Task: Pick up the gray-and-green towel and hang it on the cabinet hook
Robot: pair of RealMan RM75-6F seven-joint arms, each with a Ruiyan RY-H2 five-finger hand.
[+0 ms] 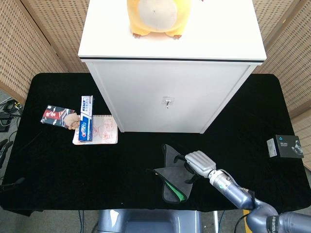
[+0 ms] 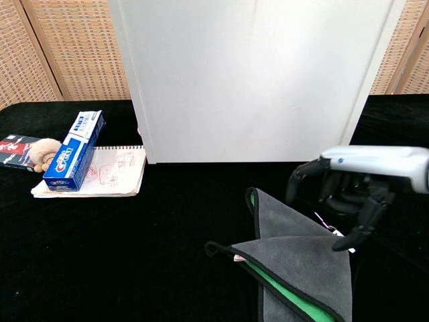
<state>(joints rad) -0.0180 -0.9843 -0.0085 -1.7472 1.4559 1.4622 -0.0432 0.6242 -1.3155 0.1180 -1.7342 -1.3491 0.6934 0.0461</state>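
Note:
The gray-and-green towel (image 1: 171, 162) lies folded on the black table in front of the white cabinet (image 1: 170, 92), green lining showing at its near edge (image 2: 295, 258). A small metal hook (image 1: 167, 102) sticks out of the cabinet front. My right hand (image 1: 196, 164) hovers over the towel's right side, fingers spread and curved downward (image 2: 345, 191), holding nothing. Whether the fingertips touch the cloth is unclear. Only dark fingertips of my left hand (image 1: 5, 145) show at the table's left edge, apart, with bare cloth between them.
A toothpaste box (image 1: 86, 118) lies on a notebook (image 1: 97, 130) at the left, beside a dark packet (image 1: 54, 115). A black box (image 1: 286, 145) sits at the right table edge. A yellow plush toy (image 1: 154, 17) rests on the cabinet. Wicker screens stand behind.

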